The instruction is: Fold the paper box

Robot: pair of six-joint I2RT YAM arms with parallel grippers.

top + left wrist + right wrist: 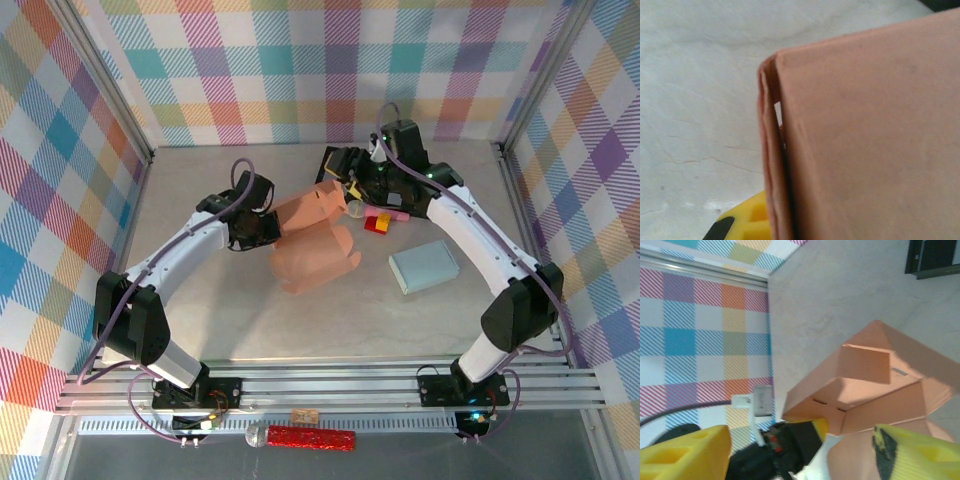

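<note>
**Edges and room.** Grey bench (200, 320), walled on three sides by checked panels (300, 70), with a metal rail (320, 385) along the near edge. The near half of the bench lies mostly bare between my two arms. The far half is crowded around the middle.

**Count.**
- Paper box (315, 245), one, salmon-coloured and part folded. My left claw holds it up above mid-bench with its flaps standing at angles.
- Pale blue box (424, 267), one, closed and flat. It sits right of the paper box and well apart from it.
- Small coloured pieces (380, 220) in red, yellow and pink, clustered just beyond the paper box's right corner. They are too small to count surely.
- Dark flat thing (335, 160), one, near the back wall.
- Red glittery stick (310, 438), one, below the rail and off the bench.

**Containers.** I cannot tell whether anything lies inside the paper box. On my right wrist view the paper box (865, 385) shows one slotted panel and one raised flap.

**Claws.**
- My left claw (268, 228) is clamped tight on the paper box's left wall. From the wrist, that wall (865, 140) stands hard against my yellow finger (745, 225).
- My right claw (352, 200) hangs at the box's far right corner. Its jaws (802, 440) are spread wide and grip nothing.
</note>
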